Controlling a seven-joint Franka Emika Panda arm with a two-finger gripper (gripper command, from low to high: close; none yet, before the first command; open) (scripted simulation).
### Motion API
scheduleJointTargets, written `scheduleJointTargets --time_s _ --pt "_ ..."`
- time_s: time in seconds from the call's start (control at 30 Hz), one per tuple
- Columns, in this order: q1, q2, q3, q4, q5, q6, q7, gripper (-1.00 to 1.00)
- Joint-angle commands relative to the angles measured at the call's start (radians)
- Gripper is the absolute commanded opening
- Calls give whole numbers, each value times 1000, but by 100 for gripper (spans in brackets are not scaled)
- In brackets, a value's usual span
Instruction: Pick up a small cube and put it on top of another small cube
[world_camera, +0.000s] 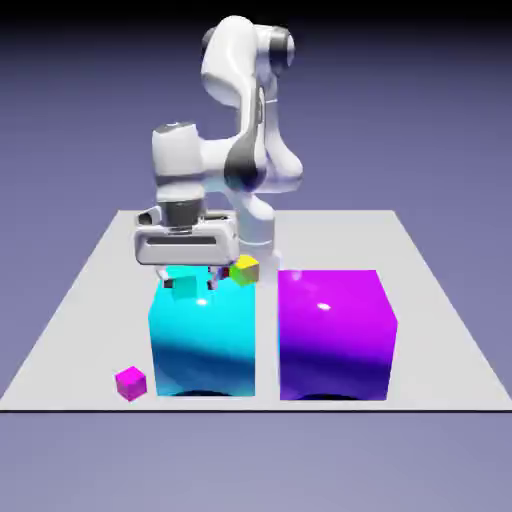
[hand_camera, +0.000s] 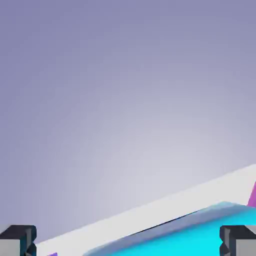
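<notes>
The small magenta-pink cube (world_camera: 130, 382) lies on the table near the front edge, at the exterior view's left, beside the big cyan block (world_camera: 205, 340). My gripper (world_camera: 189, 276) hangs open over the far top edge of that cyan block, well away from the pink cube. A small teal cube (world_camera: 185, 287) shows just under the hand; I cannot tell whether it sits between the fingers. A small yellow cube (world_camera: 245, 269) lies right of the hand in the exterior view. In the hand view the gripper (hand_camera: 128, 242) has only the cyan block's top (hand_camera: 190, 235) between its tips.
A huge purple block (world_camera: 335, 335) stands right of the cyan one in the exterior view, with a narrow gap between them. The grey table (world_camera: 430, 330) ends just in front of both blocks. The hand view is mostly backdrop, with a strip of table (hand_camera: 150, 212) running slantwise.
</notes>
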Motion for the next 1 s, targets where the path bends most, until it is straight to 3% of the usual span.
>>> scheduleJointTargets --time_s 0.0,0.53,0.73,0.83,0.87,0.97 --pt "3 36 -15 32 14 -34 -1 0" --pt "-28 616 -264 542 232 -571 -10 0" --pt "-8 772 -350 603 269 -621 -38 0" --pt "-1 837 -310 526 321 -491 -70 0" --pt "-1 837 -310 526 321 -490 -70 -100" --pt "-6 794 -336 577 286 -577 -48 -100"
